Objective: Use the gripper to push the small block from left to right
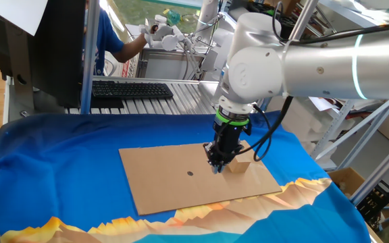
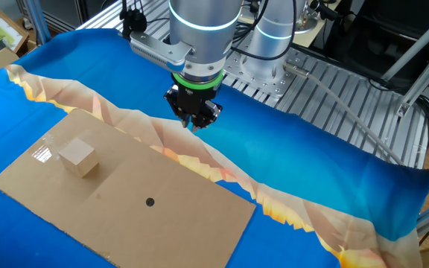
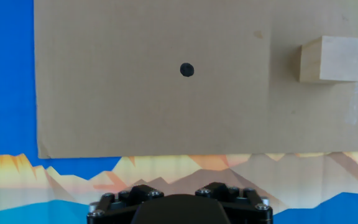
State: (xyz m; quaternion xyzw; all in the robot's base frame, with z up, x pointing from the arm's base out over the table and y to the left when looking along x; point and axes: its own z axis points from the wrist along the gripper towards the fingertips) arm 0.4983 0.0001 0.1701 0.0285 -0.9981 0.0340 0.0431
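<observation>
The small block [image 2: 77, 158] is a light tan wooden cube on the left part of the flat cardboard sheet [image 2: 162, 223]. It also shows in the hand view [image 3: 331, 59] at the upper right, and in one fixed view [image 1: 240, 166] just right of the fingers. The gripper [image 2: 194, 121], black with a green ring, hangs raised over the orange-patterned cloth beside the sheet's edge, well apart from the block. Its fingers look closed together and hold nothing. In one fixed view the gripper [image 1: 216, 166] overlaps the sheet [image 1: 181, 179]. The hand view shows only the gripper's black body at the bottom.
A black dot [image 2: 150, 201] marks the middle of the sheet. A blue cloth with an orange mountain print [image 2: 334, 171] covers the table. A keyboard [image 1: 130, 89], a monitor and a person in blue [image 1: 110, 40] are at the back. A ribbed metal surface [image 2: 334, 82] lies behind the arm.
</observation>
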